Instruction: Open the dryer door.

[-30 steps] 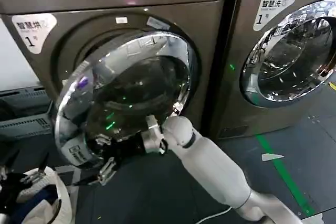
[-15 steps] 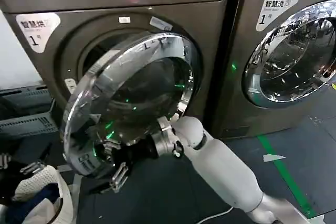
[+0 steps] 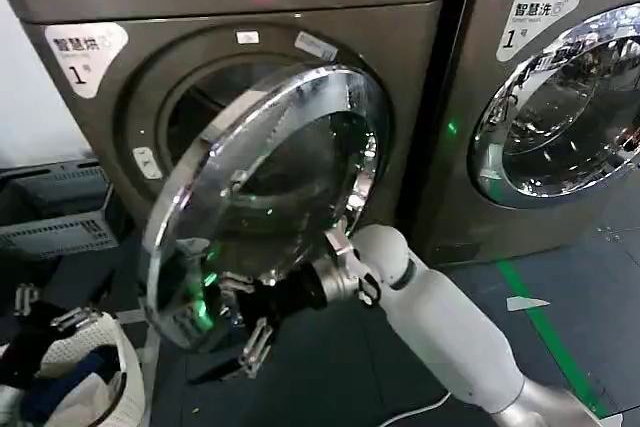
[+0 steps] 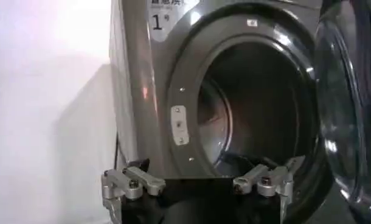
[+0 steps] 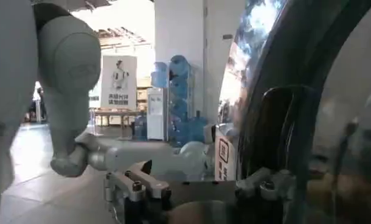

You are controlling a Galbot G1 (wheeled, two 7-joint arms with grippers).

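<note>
The dryer (image 3: 300, 7) marked 1 fills the middle of the head view. Its round glass door (image 3: 265, 197) stands swung partly out, hinged on the right side, and the dark drum opening (image 3: 195, 117) shows behind it. My right gripper (image 3: 240, 322) sits at the door's lower free edge, open, one finger against the chrome rim (image 5: 283, 140). In the right wrist view that gripper (image 5: 204, 185) has its fingers spread wide, holding nothing. My left gripper (image 3: 50, 309) waits low at the left, open (image 4: 199, 181), facing the drum opening (image 4: 258, 109) and the door (image 4: 346, 122).
A second machine (image 3: 560, 97) with a closed chrome door stands to the right. A white laundry basket (image 3: 90, 377) with clothes sits at the bottom left, grey crates (image 3: 55, 212) behind it. A green line (image 3: 545, 337) runs along the dark floor on the right.
The door has swung farther out from the dryer front, showing more of the drum opening. My right gripper has moved right and down with the door's lower edge.
</note>
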